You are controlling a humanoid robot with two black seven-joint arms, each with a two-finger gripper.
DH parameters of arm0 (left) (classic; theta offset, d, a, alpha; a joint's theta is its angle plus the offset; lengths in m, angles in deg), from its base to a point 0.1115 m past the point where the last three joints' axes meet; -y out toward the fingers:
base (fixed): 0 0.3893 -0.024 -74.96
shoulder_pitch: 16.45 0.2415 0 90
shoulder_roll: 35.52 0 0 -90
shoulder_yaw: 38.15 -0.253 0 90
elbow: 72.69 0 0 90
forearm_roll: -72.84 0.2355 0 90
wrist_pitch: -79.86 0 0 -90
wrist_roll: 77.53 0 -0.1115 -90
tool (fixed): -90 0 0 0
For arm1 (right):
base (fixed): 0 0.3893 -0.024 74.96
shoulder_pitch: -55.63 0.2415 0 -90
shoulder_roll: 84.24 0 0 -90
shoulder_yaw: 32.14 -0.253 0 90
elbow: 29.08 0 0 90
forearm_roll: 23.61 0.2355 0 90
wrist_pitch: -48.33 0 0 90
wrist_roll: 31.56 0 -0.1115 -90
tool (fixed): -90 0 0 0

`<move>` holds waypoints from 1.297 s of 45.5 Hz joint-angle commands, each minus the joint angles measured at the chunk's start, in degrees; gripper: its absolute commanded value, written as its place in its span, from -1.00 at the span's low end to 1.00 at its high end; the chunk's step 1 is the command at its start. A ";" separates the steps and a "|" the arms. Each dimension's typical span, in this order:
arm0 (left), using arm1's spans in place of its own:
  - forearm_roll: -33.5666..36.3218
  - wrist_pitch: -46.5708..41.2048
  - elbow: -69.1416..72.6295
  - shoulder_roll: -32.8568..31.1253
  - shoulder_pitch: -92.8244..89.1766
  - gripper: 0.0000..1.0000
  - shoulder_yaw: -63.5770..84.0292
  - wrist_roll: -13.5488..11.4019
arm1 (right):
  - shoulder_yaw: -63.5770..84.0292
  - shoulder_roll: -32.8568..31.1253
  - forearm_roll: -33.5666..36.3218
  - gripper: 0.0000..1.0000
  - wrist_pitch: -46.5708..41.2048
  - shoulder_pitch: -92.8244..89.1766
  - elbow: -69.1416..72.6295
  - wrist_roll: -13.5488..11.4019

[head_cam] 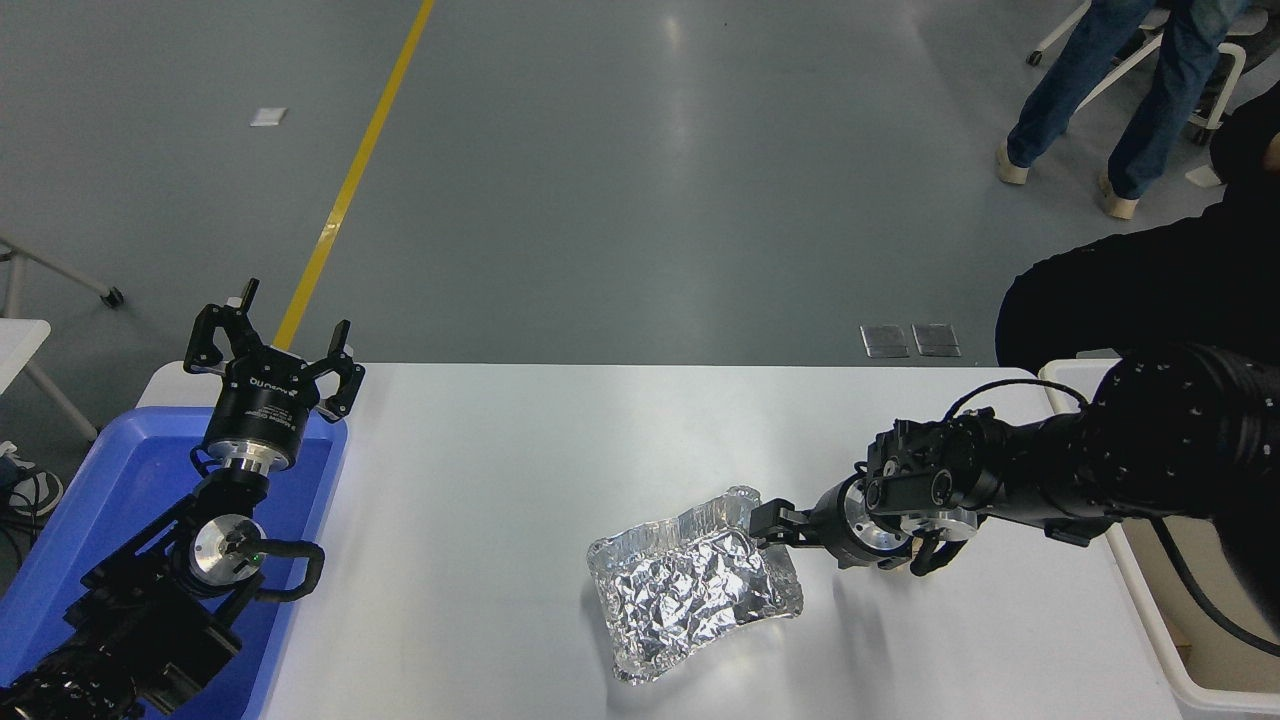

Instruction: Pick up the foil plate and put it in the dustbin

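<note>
Foil plate lies nearest me, flat on the white table, a little right of centre, its crinkled bottom facing up and its wavy rim raised all round. At its far right corner I see my right gripper, reaching in low from the right edge with the arm stretched over the tabletop. The black fingers sit right against the plate's rim, but from this angle I cannot tell how wide they stand or whether they have hold of the foil. At the right edge, just off the table's end, I see the cream rim of the dustbin, well apart from the plate. On the other side my left arm is parked at the lower left over the blue tray, its left gripper pointing away from me with fingers spread wide and nothing between them. Beyond the table's far edge runs grey floor with a yellow line, and at the top right I see a person's legs in blue jeans
</note>
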 commanded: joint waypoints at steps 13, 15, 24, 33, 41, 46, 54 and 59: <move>0.00 -0.03 -0.06 0.00 0.00 0.96 0.00 0.00 | -0.40 0.00 -4.14 -0.23 3.59 -1.05 -0.22 0.34; 0.00 0.06 0.03 0.00 0.00 0.96 0.00 0.00 | -0.49 0.00 -4.76 -0.28 3.59 -0.96 0.04 0.43; 0.00 -0.03 -0.06 0.00 0.00 0.96 0.00 0.00 | -2.95 0.00 -5.81 -0.68 3.50 -0.87 0.75 0.69; 0.00 -0.03 -0.06 0.00 0.00 0.96 0.00 0.00 | -3.13 0.00 -9.07 -1.00 3.50 -0.87 0.75 0.69; 0.00 -0.03 -0.06 0.00 0.00 0.96 0.00 0.00 | -3.13 0.00 -9.15 -1.00 3.32 -0.79 1.10 0.69; 0.00 0.06 -0.06 0.00 0.00 0.96 0.00 0.00 | -3.13 0.00 -9.15 -1.00 3.32 -0.52 1.36 0.69; 0.00 0.06 -0.06 0.00 0.00 0.96 0.00 0.00 | -3.21 0.00 -9.15 -1.00 3.06 2.99 3.64 0.78; 0.00 0.06 -0.06 0.00 0.00 0.96 0.00 0.00 | -3.30 0.00 -9.15 -1.00 2.62 8.25 6.98 0.87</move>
